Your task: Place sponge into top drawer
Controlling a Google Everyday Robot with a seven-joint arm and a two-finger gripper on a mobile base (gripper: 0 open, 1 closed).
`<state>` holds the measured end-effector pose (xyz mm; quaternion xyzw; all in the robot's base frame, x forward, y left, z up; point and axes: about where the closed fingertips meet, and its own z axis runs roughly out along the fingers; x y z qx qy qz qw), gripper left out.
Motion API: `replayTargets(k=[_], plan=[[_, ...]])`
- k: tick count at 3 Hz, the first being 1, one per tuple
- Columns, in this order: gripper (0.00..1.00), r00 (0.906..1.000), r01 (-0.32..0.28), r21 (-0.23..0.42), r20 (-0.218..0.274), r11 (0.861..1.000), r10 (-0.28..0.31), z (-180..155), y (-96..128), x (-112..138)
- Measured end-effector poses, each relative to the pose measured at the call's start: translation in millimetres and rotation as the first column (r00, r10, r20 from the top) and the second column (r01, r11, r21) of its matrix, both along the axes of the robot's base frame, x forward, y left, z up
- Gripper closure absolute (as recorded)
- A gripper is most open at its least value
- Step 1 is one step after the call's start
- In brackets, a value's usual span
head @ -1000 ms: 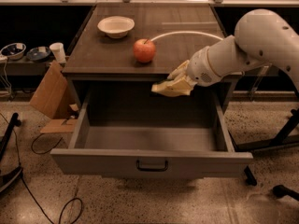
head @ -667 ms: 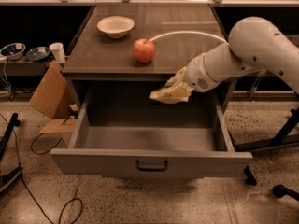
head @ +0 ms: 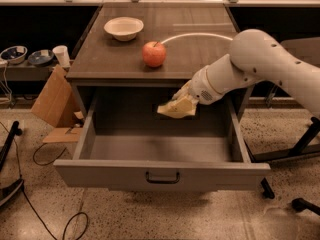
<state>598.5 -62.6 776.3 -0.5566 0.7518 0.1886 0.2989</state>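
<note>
The top drawer [head: 105, 175] of the grey cabinet stands pulled wide open, its grey inside bare, with a small dark bar handle [head: 162, 177] at the centre of its front panel. My gripper [head: 179, 105] hangs over the drawer's back right part, just below the cabinet top's front edge. It is shut on the sponge [head: 172, 110], a pale yellow block that sticks out to the left, above the drawer floor. The white arm reaches in from the right.
A red apple [head: 154, 54] and a white bowl [head: 123, 27] sit on the cabinet top [head: 200, 54]. Cardboard [head: 52, 104] leans on the cabinet's left side. A cup [head: 61, 55] and small bowls [head: 15, 54] stand at far left. Cables lie on the floor; chair legs [head: 300, 149] stand at right.
The gripper has carried the sponge a little down and to the left, further in over the open drawer. The apple, bowl and drawer have stayed where they were.
</note>
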Motion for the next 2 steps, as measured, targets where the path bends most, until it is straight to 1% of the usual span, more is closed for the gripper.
replayTargets(k=[1,2], plan=[[1.0,0.9986,0.037,-0.037,-0.036,0.999,-0.038,-21.3,5.4,9.9],[1.0,0.994,0.095,-0.077,-0.048,0.993,-0.099,-36.9,8.7,14.8]])
